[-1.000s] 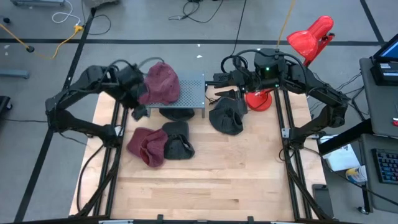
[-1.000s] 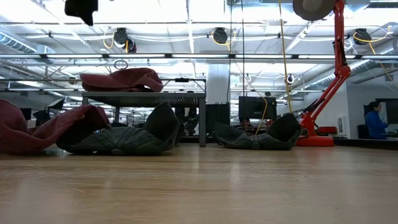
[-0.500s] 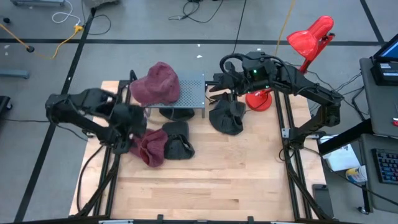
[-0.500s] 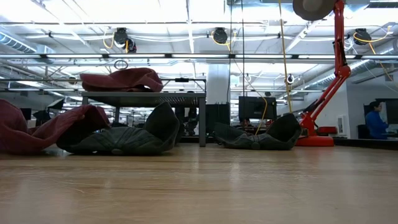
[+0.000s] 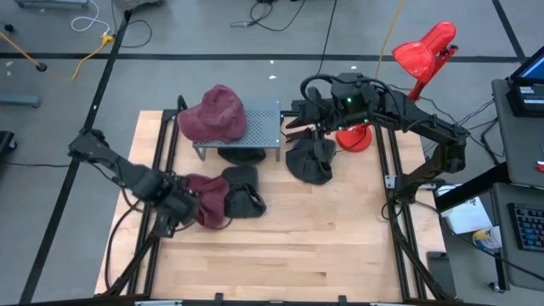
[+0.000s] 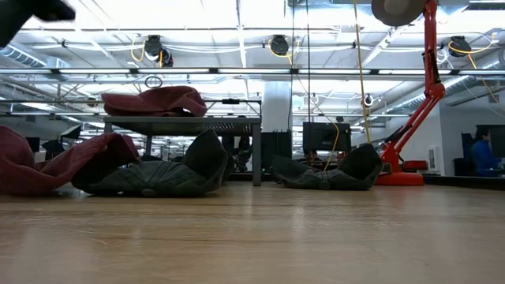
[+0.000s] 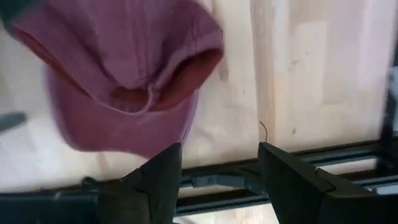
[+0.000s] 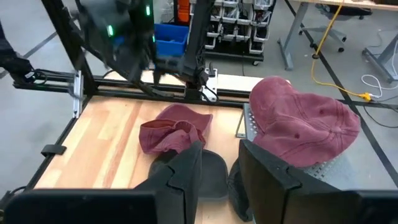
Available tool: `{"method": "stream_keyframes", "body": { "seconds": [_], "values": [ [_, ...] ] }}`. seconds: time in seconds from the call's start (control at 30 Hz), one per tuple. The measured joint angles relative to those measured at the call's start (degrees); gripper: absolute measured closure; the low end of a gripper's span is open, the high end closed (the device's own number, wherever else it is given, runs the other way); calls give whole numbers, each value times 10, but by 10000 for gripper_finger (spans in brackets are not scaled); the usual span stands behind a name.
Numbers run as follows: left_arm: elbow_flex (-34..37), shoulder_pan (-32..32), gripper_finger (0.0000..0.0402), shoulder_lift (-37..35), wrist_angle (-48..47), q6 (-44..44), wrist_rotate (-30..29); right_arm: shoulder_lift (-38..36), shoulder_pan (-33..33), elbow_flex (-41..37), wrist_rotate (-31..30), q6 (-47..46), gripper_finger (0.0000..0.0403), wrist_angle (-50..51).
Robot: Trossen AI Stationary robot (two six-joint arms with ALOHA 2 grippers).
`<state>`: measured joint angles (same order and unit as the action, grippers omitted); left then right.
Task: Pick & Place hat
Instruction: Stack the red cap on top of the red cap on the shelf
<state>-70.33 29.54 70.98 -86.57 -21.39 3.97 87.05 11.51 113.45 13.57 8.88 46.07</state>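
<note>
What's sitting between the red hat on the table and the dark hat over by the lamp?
In the high view, another dark hat lies between the red hat and the dark hat by the lamp.

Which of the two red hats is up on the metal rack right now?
The red hat at the back sits on the grey rack. The other red hat lies on the wooden table, beside the left end effector.

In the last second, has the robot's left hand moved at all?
Yes. The left hand has swung from the red hat on the grey rack toward the table's front, beside the other red hat.
</note>
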Motion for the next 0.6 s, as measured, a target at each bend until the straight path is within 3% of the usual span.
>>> {"method": "stream_keyframes", "body": {
  "seconds": [0.17,0.43,0.6],
  "values": [
    [113,32,188,0,97,-29,-1,0,-8,0,-1,1,298,-6],
    [252,44,188,3,202,-118,-74,0,-12,0,-1,-5,298,-8],
    [316,44,188,3,267,-99,-85,0,-12,0,-1,-5,298,-8]
  ]
}}
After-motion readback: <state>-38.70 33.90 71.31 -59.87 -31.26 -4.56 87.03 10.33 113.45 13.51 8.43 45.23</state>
